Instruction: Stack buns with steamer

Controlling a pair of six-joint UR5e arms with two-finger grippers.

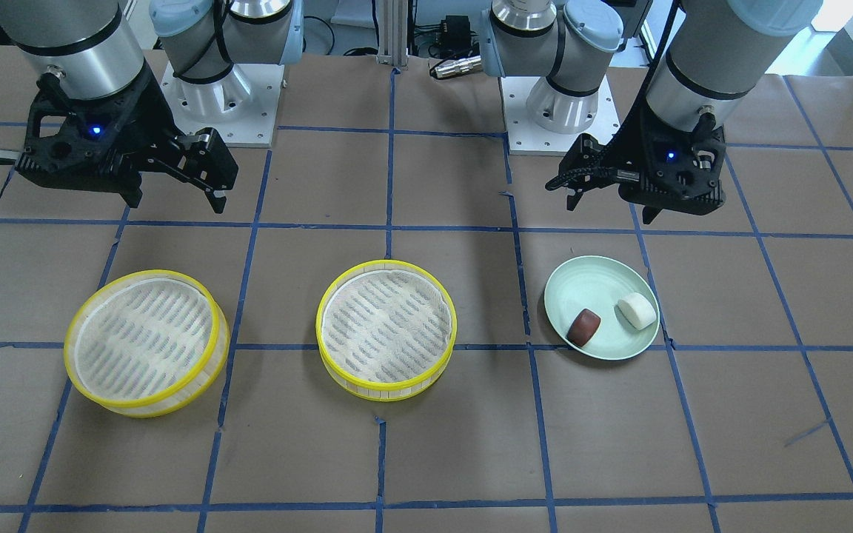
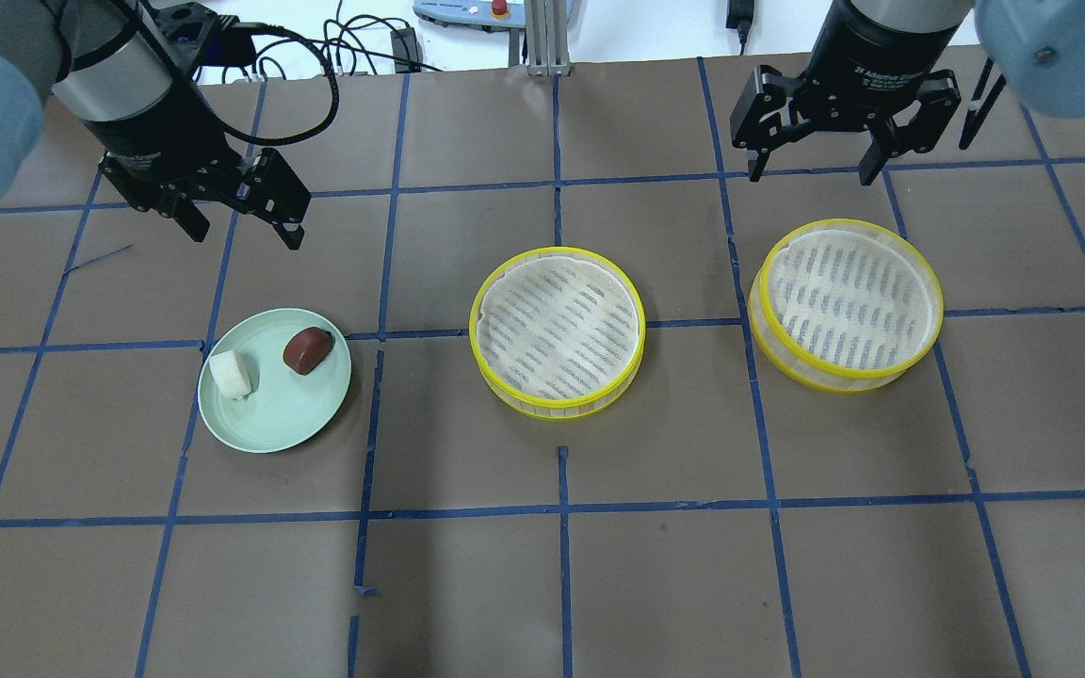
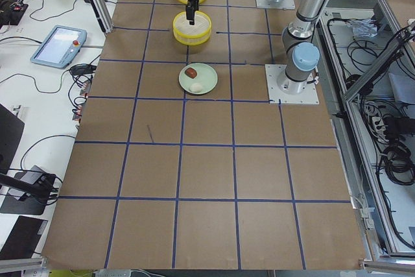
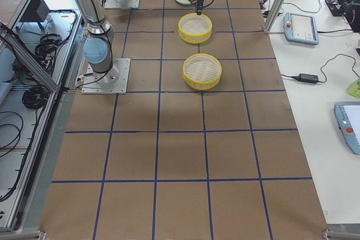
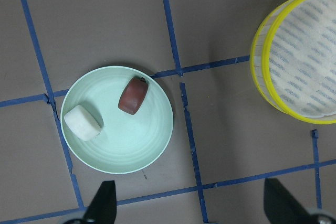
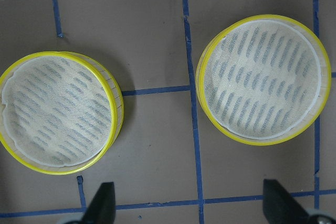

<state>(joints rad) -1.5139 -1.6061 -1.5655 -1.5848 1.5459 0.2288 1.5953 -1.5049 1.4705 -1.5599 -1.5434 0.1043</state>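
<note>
A white bun and a reddish-brown bun lie side by side on a pale green plate at the table's left. Two empty yellow-rimmed steamer trays stand apart, one in the middle and one on the right. My left gripper is open and empty, hovering just beyond the plate. In the left wrist view both buns lie below it. My right gripper is open and empty, hovering beyond the right steamer tray.
The table is brown paper with a grid of blue tape lines. The arm bases stand on the robot's side of the table. A tablet and cables lie off the table on the operators' bench.
</note>
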